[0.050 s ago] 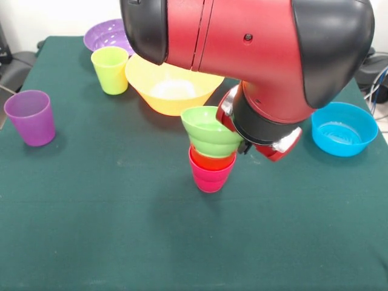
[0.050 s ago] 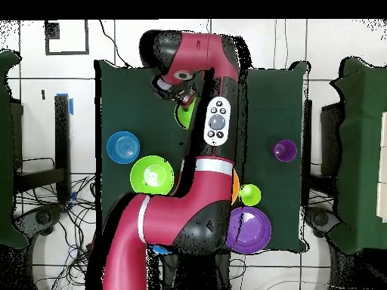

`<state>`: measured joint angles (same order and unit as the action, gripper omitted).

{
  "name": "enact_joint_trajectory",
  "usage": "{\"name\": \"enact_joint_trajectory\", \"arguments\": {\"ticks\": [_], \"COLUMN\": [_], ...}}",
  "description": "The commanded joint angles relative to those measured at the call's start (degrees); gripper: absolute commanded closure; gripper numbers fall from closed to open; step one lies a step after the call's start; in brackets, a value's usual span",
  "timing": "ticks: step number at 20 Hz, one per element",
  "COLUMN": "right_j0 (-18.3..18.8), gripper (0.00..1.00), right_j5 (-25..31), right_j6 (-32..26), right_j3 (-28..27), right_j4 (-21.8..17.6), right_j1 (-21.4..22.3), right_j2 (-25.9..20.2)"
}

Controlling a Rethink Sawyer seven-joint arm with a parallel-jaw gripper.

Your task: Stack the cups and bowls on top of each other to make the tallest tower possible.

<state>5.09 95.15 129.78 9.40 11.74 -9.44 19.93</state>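
At centre frame the tower (image 1: 211, 160) stands: red-pink cup lowest, orange cup nested, small ribbed green bowl on top, slightly tilted. The gripper (image 1: 242, 144) sits beside the bowl, probably seating it; its grip can't be judged.

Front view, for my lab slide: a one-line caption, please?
Red Sawyer arm beside a three-piece tower: small ribbed lime green plastic bowl on orange cup in red-pink cup.
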Motion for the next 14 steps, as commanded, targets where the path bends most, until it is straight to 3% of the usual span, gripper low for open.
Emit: {"name": "enact_joint_trajectory", "arguments": {"ticks": [1, 9, 14], "right_j0": [-0.36, -1.32, -2.63], "gripper": [1.00, 1.00, 1.00], "right_j5": [6.76, 7.52, 5.67], "right_j6": [0.73, -0.45, -0.67], "right_j3": [2.17, 5.59, 10.87], "right_j4": [0.88, 1.78, 1.40], "right_j1": [-0.36, 1.23, 3.74], "right_j2": [-0.55, 0.01, -1.39]}}
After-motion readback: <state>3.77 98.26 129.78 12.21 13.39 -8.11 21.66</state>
